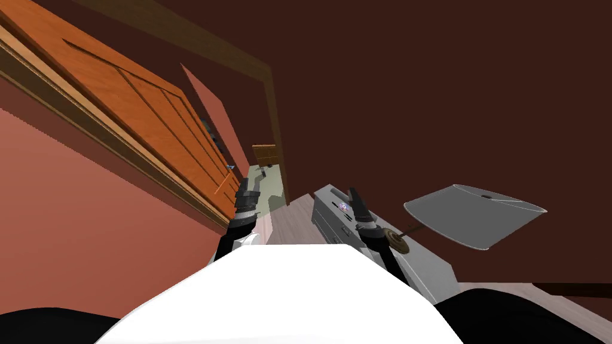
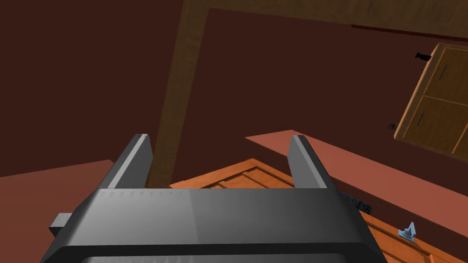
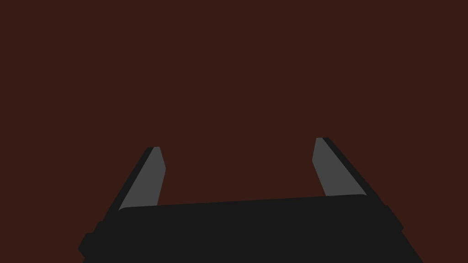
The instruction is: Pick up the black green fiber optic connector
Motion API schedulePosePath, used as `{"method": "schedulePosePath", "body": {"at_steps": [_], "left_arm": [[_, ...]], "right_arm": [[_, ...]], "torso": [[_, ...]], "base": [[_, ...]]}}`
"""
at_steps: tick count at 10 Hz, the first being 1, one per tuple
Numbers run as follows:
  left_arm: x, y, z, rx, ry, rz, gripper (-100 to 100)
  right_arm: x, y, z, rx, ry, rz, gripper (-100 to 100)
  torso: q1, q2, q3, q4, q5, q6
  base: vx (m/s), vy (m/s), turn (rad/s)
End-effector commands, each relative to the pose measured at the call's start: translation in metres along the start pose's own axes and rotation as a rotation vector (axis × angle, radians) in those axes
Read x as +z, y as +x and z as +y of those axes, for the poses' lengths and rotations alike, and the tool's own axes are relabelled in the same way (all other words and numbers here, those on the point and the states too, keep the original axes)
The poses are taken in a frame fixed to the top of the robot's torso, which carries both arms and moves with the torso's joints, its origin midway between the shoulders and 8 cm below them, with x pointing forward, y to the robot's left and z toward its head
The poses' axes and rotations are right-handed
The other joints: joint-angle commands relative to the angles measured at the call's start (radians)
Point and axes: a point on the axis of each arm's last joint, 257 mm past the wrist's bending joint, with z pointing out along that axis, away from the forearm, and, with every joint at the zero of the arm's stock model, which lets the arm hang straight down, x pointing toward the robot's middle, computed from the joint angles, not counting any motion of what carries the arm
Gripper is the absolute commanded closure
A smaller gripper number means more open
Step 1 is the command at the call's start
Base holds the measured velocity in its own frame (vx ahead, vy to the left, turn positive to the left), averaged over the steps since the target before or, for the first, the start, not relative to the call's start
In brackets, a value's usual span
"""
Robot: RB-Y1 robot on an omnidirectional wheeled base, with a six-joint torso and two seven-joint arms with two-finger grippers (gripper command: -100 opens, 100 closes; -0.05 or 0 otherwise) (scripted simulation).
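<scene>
A small pale purple thing (image 1: 345, 206) lies on top of a grey low cabinet (image 1: 326, 218); it is too small to tell what it is. My right gripper (image 1: 354, 198) is raised just beside it, to its right, and its fingers stand open (image 3: 237, 144) with nothing between them, facing a flat dark brown wall. My left gripper (image 1: 249, 186) is up near the edge of the orange door (image 1: 149, 119). It is open (image 2: 220, 139) and empty.
The orange door stands open on my left, with a pale handle (image 2: 408, 233). Beyond its brown frame (image 1: 275, 131) lie a pale floor and a small wooden cabinet (image 1: 265, 154). A lamp with a grey shade (image 1: 472, 216) and brown base (image 1: 396, 239) stands on the grey cabinet.
</scene>
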Motion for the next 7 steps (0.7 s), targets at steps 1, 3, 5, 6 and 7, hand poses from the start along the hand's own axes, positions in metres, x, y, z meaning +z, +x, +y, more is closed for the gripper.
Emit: {"method": "schedulePosePath", "body": {"at_steps": [1, 3, 5, 6, 7], "left_arm": [[0.0, 0.0, 0.0, 0.0, 0.0, 0.0, 0], [0.0, 0.0, 0.0, 0.0, 0.0, 0.0, 0], [0.0, 0.0, 0.0, 0.0, 0.0, 0.0, 0], [0.0, 0.0, 0.0, 0.0, 0.0, 0.0, 0], [0.0, 0.0, 0.0, 0.0, 0.0, 0.0, 0]], "right_arm": [[-0.014, 0.01, -0.027, -0.023, 0.085, 0.06, -100], [-0.028, 0.019, -0.046, -0.043, 0.142, 0.114, -100], [-0.044, 0.027, -0.065, -0.061, 0.203, 0.163, -100], [-0.062, 0.034, -0.085, -0.079, 0.267, 0.213, -100], [-0.083, 0.041, -0.104, -0.094, 0.335, 0.257, -100]], "torso": [[0.0, 0.0, 0.0, 0.0, 0.0, 0.0], [0.001, 0.001, 0.001, 0.0, 0.0, 0.0], [0.0, -0.002, -0.001, 0.0, 0.0, 0.0], [-0.001, -0.003, -0.002, -0.001, 0.0, 0.001], [-0.001, -0.003, -0.002, -0.001, 0.0, 0.0]], "base": [[-0.105, 0.02, 0.368], [-0.089, 0.024, 0.249], [-0.043, 0.008, 0.172], [-0.041, 0.01, 0.272], [-0.06, 0.01, 0.388]]}}
